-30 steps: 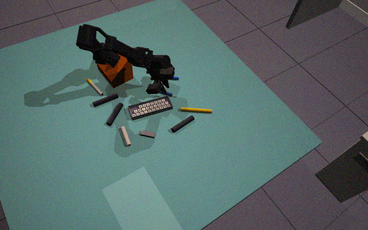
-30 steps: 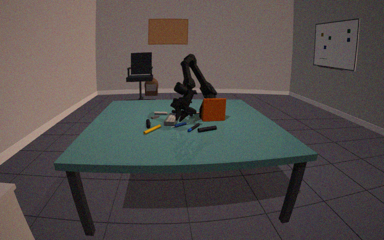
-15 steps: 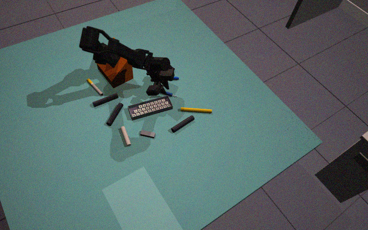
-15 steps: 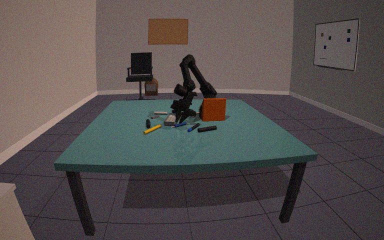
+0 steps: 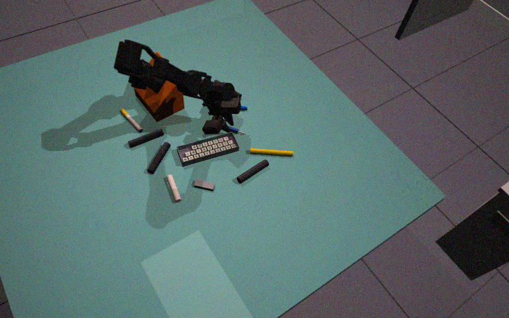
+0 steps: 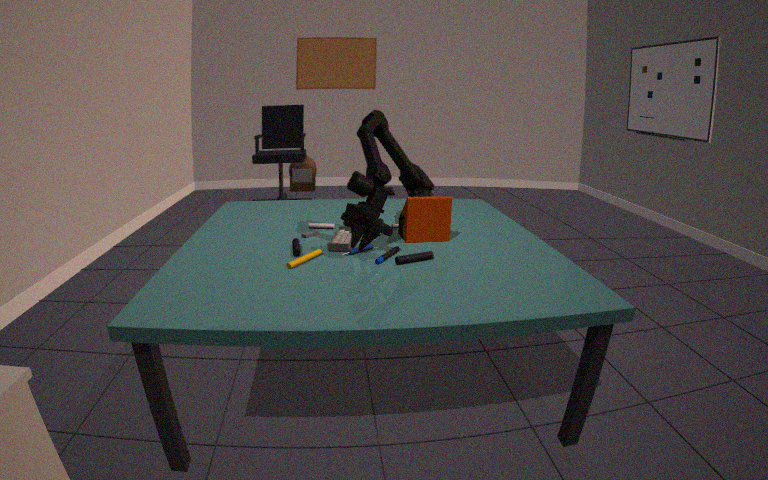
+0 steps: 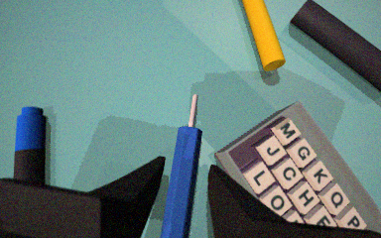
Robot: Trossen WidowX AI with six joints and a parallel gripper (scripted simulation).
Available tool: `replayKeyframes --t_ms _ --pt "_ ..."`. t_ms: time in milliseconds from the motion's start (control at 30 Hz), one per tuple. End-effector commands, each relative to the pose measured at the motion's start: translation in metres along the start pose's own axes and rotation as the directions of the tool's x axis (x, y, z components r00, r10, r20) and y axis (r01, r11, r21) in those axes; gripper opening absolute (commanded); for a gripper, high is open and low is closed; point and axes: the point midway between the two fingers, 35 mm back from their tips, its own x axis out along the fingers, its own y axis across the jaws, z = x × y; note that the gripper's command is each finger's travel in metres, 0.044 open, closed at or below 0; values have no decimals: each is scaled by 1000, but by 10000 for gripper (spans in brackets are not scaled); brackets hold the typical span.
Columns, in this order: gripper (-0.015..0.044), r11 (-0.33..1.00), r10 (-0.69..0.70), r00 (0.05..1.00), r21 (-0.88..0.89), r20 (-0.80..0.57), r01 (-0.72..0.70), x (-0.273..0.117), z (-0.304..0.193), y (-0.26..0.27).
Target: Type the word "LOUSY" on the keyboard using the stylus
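Observation:
The blue stylus (image 5: pixel 232 129) (image 6: pixel 365 249) (image 7: pixel 185 174) lies on the desk behind the keyboard in the top view, its thin pale tip pointing away from my gripper. My gripper (image 5: pixel 229 126) (image 7: pixel 187 167) is open and low over the stylus, with one finger on each side and gaps showing between stylus and fingertips in the wrist view. The stylus's rear end is hidden. The grey keyboard (image 5: pixel 208 150) (image 6: pixel 339 247) (image 7: pixel 333 161) with white letter keys sits beside the right finger. In the wrist view that finger covers part of the keys.
A blue-capped black marker (image 5: pixel 244 108) (image 6: pixel 387 255) (image 7: pixel 30 131) lies left of the fingers in the wrist view. A yellow stick (image 5: pixel 271 152) (image 7: pixel 263 35) and a dark cylinder (image 5: pixel 252 171) (image 7: pixel 342 42) lie beyond the keyboard. An orange block (image 6: pixel 428 219) stands by the arm's base.

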Motion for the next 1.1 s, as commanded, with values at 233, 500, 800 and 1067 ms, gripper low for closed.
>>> replayKeyframes --t_ms 233,500,800,1067 --pt "150 1000 4 1000 -6 0 -4 6 -4 1" --pt "0 1000 0 1000 -1 -1 0 4 -3 0" --pt "0 1000 1 1000 -1 -1 -1 1 0 0" --pt "0 1000 5 1000 0 0 -5 -25 17 1"
